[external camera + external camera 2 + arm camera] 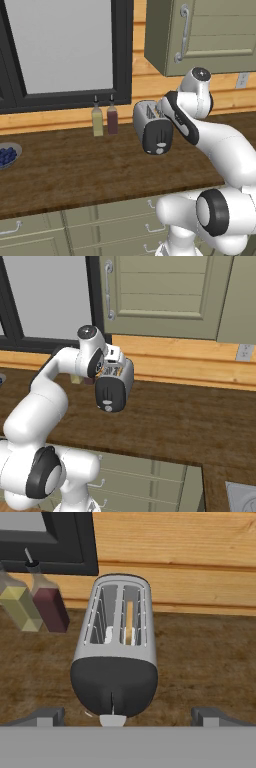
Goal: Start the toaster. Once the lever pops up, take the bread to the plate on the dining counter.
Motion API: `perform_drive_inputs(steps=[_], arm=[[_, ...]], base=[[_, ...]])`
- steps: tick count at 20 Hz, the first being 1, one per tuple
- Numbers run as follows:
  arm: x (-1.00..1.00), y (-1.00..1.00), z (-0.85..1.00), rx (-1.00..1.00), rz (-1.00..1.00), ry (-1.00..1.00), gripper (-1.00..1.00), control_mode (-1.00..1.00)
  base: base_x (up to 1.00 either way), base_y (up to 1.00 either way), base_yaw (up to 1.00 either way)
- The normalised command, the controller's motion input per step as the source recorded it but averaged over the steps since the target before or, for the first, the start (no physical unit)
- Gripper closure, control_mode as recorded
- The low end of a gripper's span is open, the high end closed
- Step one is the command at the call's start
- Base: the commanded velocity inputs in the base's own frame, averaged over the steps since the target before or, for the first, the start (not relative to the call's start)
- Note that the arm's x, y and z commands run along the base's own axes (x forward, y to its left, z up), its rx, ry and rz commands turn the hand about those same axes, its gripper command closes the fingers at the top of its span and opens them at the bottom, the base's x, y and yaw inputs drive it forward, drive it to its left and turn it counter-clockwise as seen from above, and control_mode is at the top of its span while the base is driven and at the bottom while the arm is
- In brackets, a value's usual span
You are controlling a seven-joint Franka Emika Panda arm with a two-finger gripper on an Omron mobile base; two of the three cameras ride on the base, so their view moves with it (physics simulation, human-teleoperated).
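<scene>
The silver-grey toaster (117, 647) stands on the wood worktop with its black end panel toward me, also seen as the toaster (150, 125) and the toaster (116, 381). The lever (112, 719) is a pale knob low on that panel. A thin tan edge of the bread (130, 619) shows down in the right slot. My gripper (127, 717) hovers just above the toaster's near end, open wide, with a fingertip on each side of the black panel and nothing held. The plate and the dining counter are out of view.
An olive bottle (97, 120) and a dark red bottle (112, 118) stand just left of the toaster against the wall. A bowl of blue berries (6, 155) sits at the far left. An upper cabinet (200, 35) hangs above. Drawers (145, 481) run below the worktop.
</scene>
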Motion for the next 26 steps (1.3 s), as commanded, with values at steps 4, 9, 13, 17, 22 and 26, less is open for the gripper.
perform_drive_inputs(steps=[4,9,13,17,22,26], arm=[[0.0,0.0,0.0,0.0,0.0,0.0,-1.0,-1.0],[0.0,0.0,0.0,0.0,0.0,0.0,-1.0,-1.0],[0.0,0.0,0.0,0.0,0.0,0.0,-1.0,-1.0],[0.0,0.0,0.0,0.0,0.0,0.0,-1.0,-1.0],[0.0,0.0,0.0,0.0,0.0,0.0,-1.0,-1.0],[0.0,0.0,0.0,0.0,0.0,0.0,-1.0,-1.0]], base=[[0.0,0.0,0.0],[0.0,0.0,0.0],[0.0,0.0,0.0],[0.0,0.0,0.0],[0.0,0.0,0.0],[0.0,0.0,0.0]])
